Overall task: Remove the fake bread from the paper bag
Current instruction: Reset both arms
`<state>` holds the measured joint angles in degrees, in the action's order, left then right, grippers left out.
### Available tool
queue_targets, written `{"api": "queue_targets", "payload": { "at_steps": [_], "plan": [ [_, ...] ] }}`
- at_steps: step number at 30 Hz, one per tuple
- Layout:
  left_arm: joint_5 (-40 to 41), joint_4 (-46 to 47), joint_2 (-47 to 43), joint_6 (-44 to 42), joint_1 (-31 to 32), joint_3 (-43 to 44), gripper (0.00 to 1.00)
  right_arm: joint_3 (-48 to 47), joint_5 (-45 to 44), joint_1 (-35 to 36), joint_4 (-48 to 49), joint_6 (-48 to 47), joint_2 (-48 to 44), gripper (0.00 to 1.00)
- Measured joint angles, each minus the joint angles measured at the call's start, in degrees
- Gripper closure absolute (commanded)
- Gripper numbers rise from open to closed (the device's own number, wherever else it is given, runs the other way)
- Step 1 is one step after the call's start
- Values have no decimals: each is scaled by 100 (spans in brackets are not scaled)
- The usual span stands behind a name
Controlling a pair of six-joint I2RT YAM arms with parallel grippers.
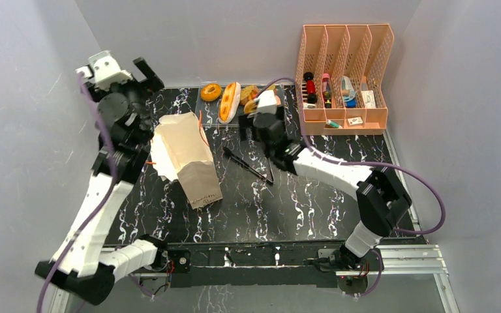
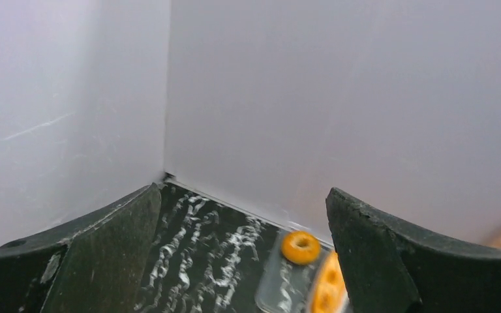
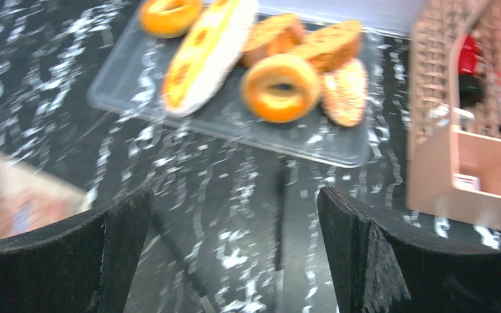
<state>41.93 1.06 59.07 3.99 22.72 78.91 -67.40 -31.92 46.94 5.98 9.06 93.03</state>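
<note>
The paper bag (image 1: pixel 186 155) lies on the black marbled table left of centre; its corner (image 3: pixel 13 202) shows blurred in the right wrist view, and its inside is hidden. Fake bread sits on a clear tray (image 1: pixel 235 119) by the back wall: a doughnut (image 1: pixel 211 92), a long striped roll (image 1: pixel 229 102), a second doughnut (image 3: pixel 280 87) and brown slices (image 3: pixel 331 42). My right gripper (image 1: pixel 259 122) (image 3: pixel 235 195) hangs open just in front of the tray, holding nothing. My left gripper (image 1: pixel 149 74) (image 2: pixel 242 193) is raised near the back left corner, open and empty, facing the wall.
A peach slotted organizer (image 1: pixel 342 72) (image 3: pixel 470 150) with small items stands at the back right. A pair of black tongs lies on the table under the right arm. Grey walls close in the left, back and right sides.
</note>
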Motion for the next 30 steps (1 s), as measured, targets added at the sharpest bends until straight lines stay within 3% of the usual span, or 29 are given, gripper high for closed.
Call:
{"api": "queue_targets", "payload": {
  "at_steps": [2,7,13,16,19,26,30],
  "plan": [
    [48,612,374,-240,-262,-168,2,-7,181,-474,-74,81,9,2],
    [-262,905,2227,-133,-1397,378,3,-42,179,-1860,-426,376,129,2],
    [-1410,317,3928,881,-2498,1075,10,17,205,-2188,-577,660,125,2],
    [-1720,177,4013,1381,-3209,826,10,267,225,-2194,-555,754,2,2],
    [-1502,374,3869,1460,-3668,417,8,525,234,-2194,-535,831,-125,2],
    [-1248,1429,3368,1515,-3661,-1019,11,686,61,-2194,-538,1108,-151,2],
    [-1322,2774,3235,1384,-3692,-2465,11,935,-103,-2194,-470,1150,-184,2]
  ]
}}
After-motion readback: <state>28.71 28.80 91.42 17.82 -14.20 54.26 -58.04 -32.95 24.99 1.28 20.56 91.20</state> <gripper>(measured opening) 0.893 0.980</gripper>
